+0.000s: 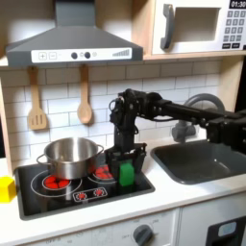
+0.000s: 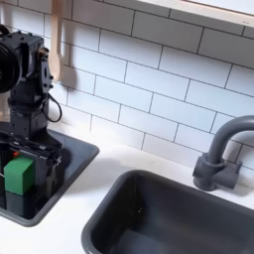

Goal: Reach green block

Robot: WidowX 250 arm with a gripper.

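one green block (image 1: 125, 174) is seen on the stove (image 1: 58, 197) at the five o'clock corner in the first exterior view, between the spread fingers of one gripper (image 1: 126, 169), not clamped. one pot (image 1: 69, 156) and one yellow block (image 1: 7, 188) are set at nine o'clock.
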